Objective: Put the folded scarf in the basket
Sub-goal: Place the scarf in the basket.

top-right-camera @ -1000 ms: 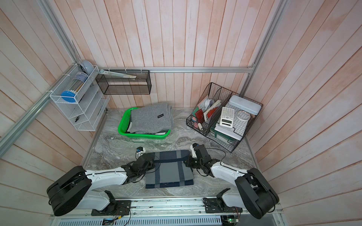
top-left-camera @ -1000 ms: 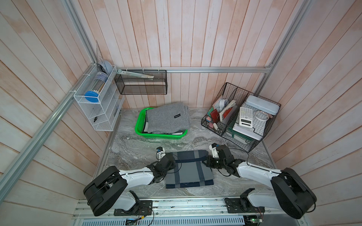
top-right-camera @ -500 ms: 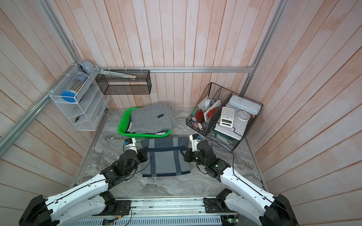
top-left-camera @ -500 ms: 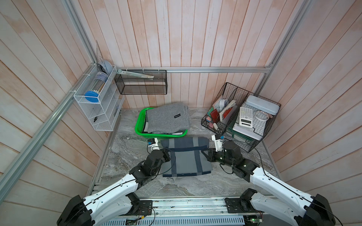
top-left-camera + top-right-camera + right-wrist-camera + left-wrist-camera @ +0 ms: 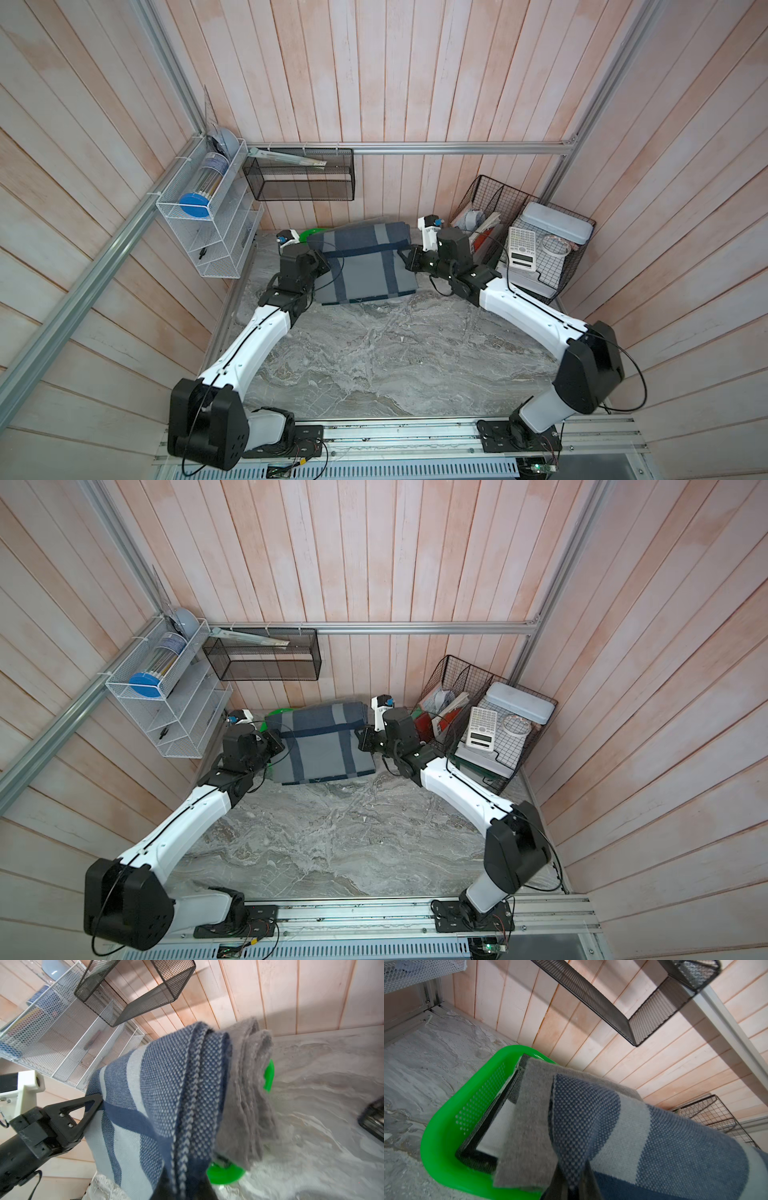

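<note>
Folded blue striped scarf (image 5: 166,1084) partly hides green basket (image 5: 225,1174), grey cloth (image 5: 249,1095) against it; left tool (image 5: 99,1103) clamps scarf's far edge.

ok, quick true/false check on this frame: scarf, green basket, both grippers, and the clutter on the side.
1. The left gripper and right gripper are both shut on the scarf. True.
2. The basket is empty. False: a folded grey cloth already lies in it.
3. The scarf lies flat by the front rail. False: it is held at the back, over the basket.
4. A calculator lies on the black wire organizer. True.
</note>
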Motion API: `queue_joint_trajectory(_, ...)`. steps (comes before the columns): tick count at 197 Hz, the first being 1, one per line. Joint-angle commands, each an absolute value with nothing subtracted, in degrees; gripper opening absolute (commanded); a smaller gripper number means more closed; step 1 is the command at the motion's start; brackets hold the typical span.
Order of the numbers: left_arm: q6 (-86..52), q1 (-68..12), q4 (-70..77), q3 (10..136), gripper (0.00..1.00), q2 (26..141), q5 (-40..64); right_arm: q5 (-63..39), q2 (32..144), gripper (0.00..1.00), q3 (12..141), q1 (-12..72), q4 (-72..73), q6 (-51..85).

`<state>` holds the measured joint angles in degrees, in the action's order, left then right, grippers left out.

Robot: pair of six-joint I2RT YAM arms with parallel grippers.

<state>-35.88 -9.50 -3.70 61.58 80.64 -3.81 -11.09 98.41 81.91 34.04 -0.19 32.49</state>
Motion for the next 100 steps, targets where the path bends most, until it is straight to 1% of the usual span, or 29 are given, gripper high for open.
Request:
queue_joint_trajectory(1, -32.96, -5.97, -3.34, 67.63, 0.0, 85.63, -2.69, -11.89, 104.05, 0.0, 89.79, 31.61, -1.5, 31.96)
queue_joint_trajectory(39, -30.83, -5.26, -3.7, 75.98, 0.0, 95.74, -0.07, -12.59, 113.6, 0.0, 100.13, 29.91, -4.69, 32.39)
queue_joint_trajectory(89, -28.78, -4.92, -3.35, 83.73, 0.0, 105.12, -0.19, -13.09, 121.63, 0.0, 109.37, 28.59, -9.26, 31.93)
queue_joint_trajectory(95, -27.84, -4.85, -3.94, 85.16, 0.0, 106.25, -0.12, -13.34, 122.34, 0.05, 110.27, 28.5, -9.64, 31.82)
queue_joint_trajectory(100, -27.26, -4.9, -4.47, 86.21, 0.0, 107.06, -0.17, -13.37, 122.83, 0.13, 110.8, 28.4, -9.9, 31.82)
